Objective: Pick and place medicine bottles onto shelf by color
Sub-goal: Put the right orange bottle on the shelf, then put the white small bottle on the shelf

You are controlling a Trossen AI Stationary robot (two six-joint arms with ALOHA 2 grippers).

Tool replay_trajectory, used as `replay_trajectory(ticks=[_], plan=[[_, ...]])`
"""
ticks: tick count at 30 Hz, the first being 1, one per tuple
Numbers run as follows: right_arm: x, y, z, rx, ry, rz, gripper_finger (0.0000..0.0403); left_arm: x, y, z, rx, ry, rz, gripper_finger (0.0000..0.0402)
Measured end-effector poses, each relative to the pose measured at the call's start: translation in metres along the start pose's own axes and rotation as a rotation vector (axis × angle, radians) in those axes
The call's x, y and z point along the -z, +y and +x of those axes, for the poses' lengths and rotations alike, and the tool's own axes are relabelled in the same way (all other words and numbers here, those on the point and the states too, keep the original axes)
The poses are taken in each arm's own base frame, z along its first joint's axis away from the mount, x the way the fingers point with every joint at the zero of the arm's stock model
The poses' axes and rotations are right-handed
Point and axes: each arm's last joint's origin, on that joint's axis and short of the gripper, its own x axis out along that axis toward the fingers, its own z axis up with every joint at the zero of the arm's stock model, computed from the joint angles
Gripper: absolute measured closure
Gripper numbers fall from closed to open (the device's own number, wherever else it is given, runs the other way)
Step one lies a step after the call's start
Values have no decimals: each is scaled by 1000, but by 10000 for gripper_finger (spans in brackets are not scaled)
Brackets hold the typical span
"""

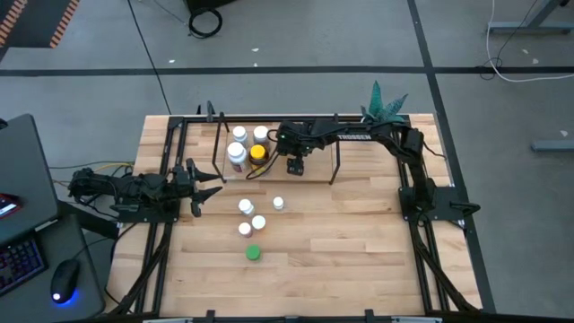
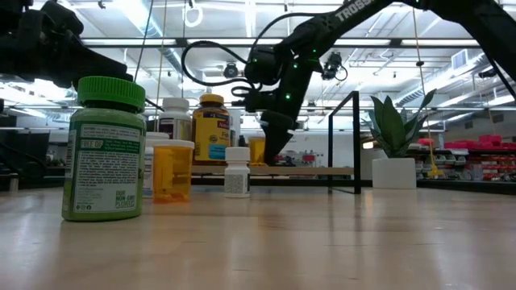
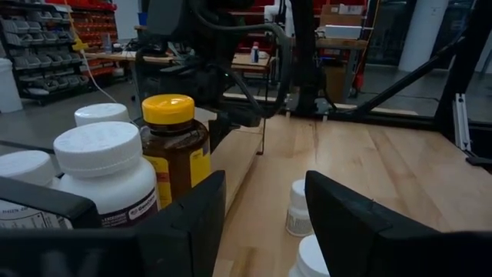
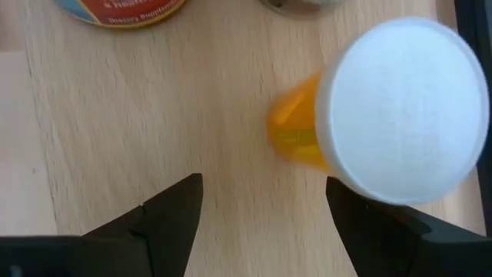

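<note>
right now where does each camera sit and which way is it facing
High: overhead, looking straight down; both arms, shelf.
Low: table height, looking level; green bottle near, right arm above.
Left wrist: looking past its open hand at yellow-capped bottle.
Right wrist: looking down past its open hand onto an orange bottle.
High and low share the green bottle.

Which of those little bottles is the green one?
The green bottle stands alone on the table's front part, nearest the low camera. It alone has a green cap and body; the others have white or yellow caps.
</note>
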Motion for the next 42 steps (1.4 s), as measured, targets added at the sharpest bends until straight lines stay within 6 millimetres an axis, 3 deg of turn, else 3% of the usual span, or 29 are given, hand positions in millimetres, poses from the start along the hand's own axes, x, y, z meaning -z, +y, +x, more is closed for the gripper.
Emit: replay_trajectory(ticks=[24,31,37,42], plan=[[-11,-2,-1,23,-113,-22,121,0,0,0,-1,0,-1,220],[-7,2,-16,42,-59,-51,122,0,0,0,0,0,-1,214],[-10,23,-34,-29,-73,-56,121,0,0,0,0,-1,-1,218],[-15,55,-40,-109,-110,-111,121,0,0,0,0,0,0,219]])
